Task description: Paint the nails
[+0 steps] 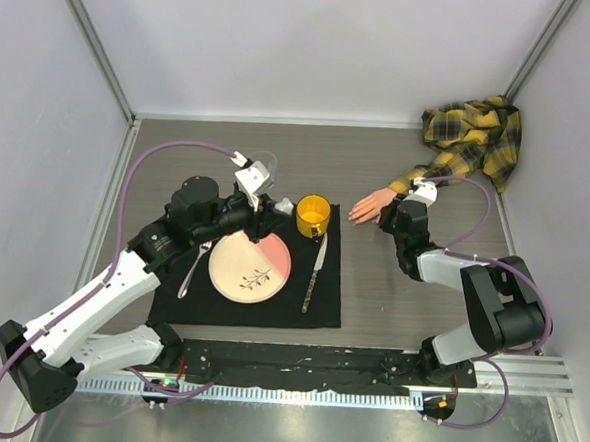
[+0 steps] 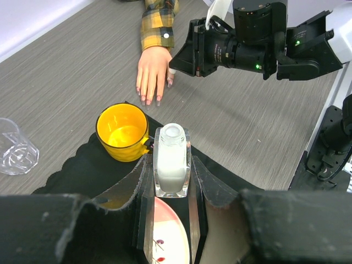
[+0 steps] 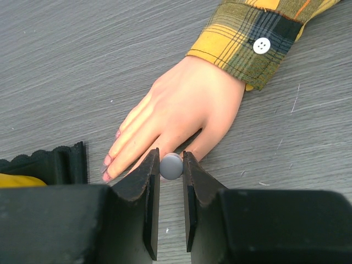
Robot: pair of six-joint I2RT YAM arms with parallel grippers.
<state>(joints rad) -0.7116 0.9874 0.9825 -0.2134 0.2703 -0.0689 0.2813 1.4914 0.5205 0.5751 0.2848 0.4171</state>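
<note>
The pale mannequin hand [image 1: 373, 206] with a yellow-and-black plaid sleeve [image 3: 247, 33] lies palm down on the grey table. Its nails [image 3: 107, 162] look pinkish and also show in the left wrist view [image 2: 148, 100]. My right gripper [image 3: 171, 165] is shut on a small grey round-topped brush cap [image 3: 171, 166], just above the hand's thumb side [image 3: 181, 104]. My left gripper [image 2: 172, 165] is shut on an uncapped clear bottle of white polish [image 2: 172, 159], held upright over the plate's edge. The brush tip is hidden.
A black mat [image 1: 320, 305] holds a pink-and-cream plate [image 1: 249, 266], a yellow cup [image 1: 313, 216], a knife [image 1: 314, 272] and a fork [image 1: 194, 270]. A clear plastic cup [image 2: 14, 147] stands beside the mat. The plaid shirt [image 1: 476, 132] is bunched in the far right corner.
</note>
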